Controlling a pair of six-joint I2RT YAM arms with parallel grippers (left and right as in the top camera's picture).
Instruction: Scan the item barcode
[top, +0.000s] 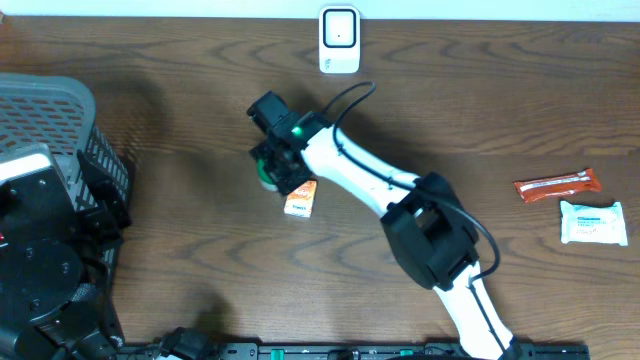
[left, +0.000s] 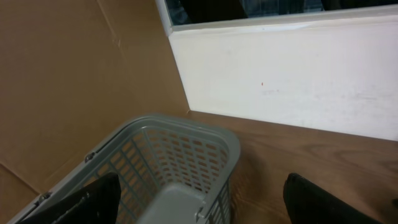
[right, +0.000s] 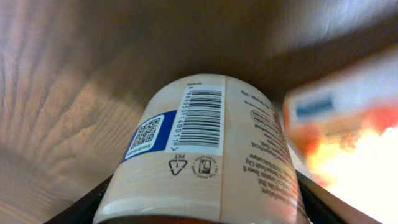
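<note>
Grasp step judged in hand: right end effector (right: 211, 205) straddled the bottle (right: 205, 155) short of the scanner (top: 339, 40), clamp unconfirmed, left end effector (left: 205, 205) gaping; next, lift and present the barcode (right: 202, 118) to the scanner.

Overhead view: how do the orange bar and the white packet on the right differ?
The bar is orange-red, the packet white. The bar is long and narrow, the packet squarer and broader. The bar lies slightly tilted, the packet nearly straight. Both lie flat on the table.
</note>
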